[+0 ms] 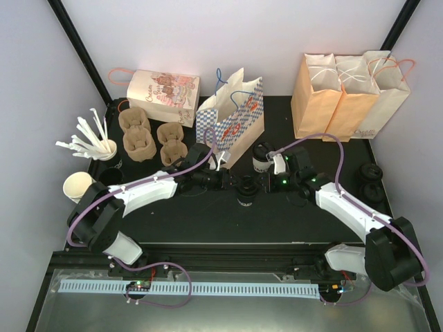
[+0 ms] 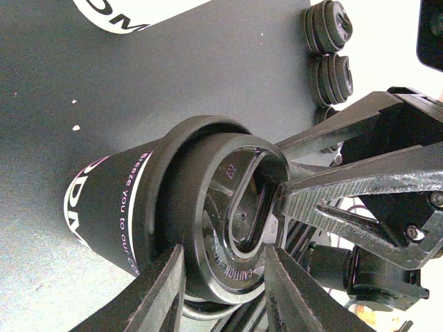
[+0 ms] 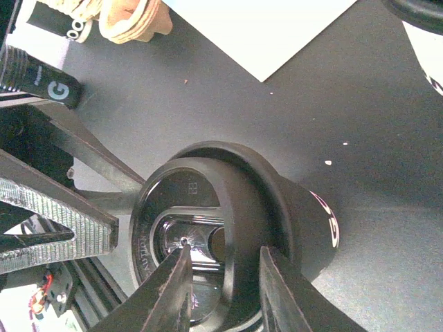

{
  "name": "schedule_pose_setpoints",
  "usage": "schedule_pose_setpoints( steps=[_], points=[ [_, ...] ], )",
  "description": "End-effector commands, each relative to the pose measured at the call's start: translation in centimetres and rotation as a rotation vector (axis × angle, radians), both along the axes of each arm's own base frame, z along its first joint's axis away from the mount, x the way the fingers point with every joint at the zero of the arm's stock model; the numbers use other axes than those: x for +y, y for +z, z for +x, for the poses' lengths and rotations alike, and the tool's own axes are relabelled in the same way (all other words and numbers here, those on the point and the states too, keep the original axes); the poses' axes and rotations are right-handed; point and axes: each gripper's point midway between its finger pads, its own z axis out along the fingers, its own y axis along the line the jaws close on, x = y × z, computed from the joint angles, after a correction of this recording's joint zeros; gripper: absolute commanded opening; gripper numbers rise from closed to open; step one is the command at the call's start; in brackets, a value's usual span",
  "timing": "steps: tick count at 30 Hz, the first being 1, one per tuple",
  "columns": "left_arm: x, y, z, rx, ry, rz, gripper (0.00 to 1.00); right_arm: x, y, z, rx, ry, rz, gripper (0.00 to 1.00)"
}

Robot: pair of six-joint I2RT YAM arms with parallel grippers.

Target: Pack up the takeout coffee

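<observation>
- I see both arms meeting at mid-table over one cup (image 1: 246, 191), which stands just near of the checked bag (image 1: 232, 116)
- My left gripper (image 2: 225, 290) comes in from the left; its fingers (image 2: 163, 294) straddle the rim of the black lid (image 2: 232, 214), narrow and closed on it
- My right gripper (image 3: 225, 290) comes from the right; one finger (image 3: 169, 294) lies across the lid top, the other outside the rim, so it pinches the opposite lid edge
- In the left wrist view the right gripper's fingers reach the lid's far edge
- The cup wall is black with white print; the lid sits flat on it
- A second cup (image 1: 261, 158) stands just behind the right gripper, right of the checked bag
- Brown carriers (image 1: 151, 135) lie far left, beside a pink printed bag (image 1: 165, 88)
- Three plain paper bags (image 1: 346, 86) stand far right
- Spare lids (image 1: 370, 181) are stacked at the right edge
</observation>
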Motion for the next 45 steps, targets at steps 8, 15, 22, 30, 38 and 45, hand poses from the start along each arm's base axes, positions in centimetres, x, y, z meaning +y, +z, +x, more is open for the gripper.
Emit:
schedule_pose_setpoints(
  steps=[8, 15, 22, 30, 38, 45],
  points=[
    [0.3, -2.6, -0.4, 0.044, -0.015, 0.078, 0.36, -1.7, -3.9, -2.8, 0.178, -0.015, -0.088, 0.31],
    [-0.7, -1.1, 1.5, 0.009, -0.021, 0.078, 0.36, -1.2, -0.3, -1.9, 0.124, -0.011, -0.061, 0.32],
    [-2.0, 0.2, 2.9, -0.013, -0.036, 0.054, 0.42, -1.4, 1.4, -1.9, 0.091, 0.0, -0.07, 0.35],
    [-2.1, 4.2, 3.7, -0.098, -0.035, 0.007, 0.59, -1.7, 3.2, -0.4, 0.029, -0.031, -0.089, 0.39],
    [-0.8, 3.7, 1.9, -0.066, -0.031, 0.015, 0.6, -1.7, 3.0, 0.6, 0.031, -0.028, -0.083, 0.38],
    [0.1, 1.9, -0.5, 0.005, -0.037, -0.007, 0.5, -1.0, 2.6, 0.9, 0.053, 0.008, -0.064, 0.37]
  ],
)
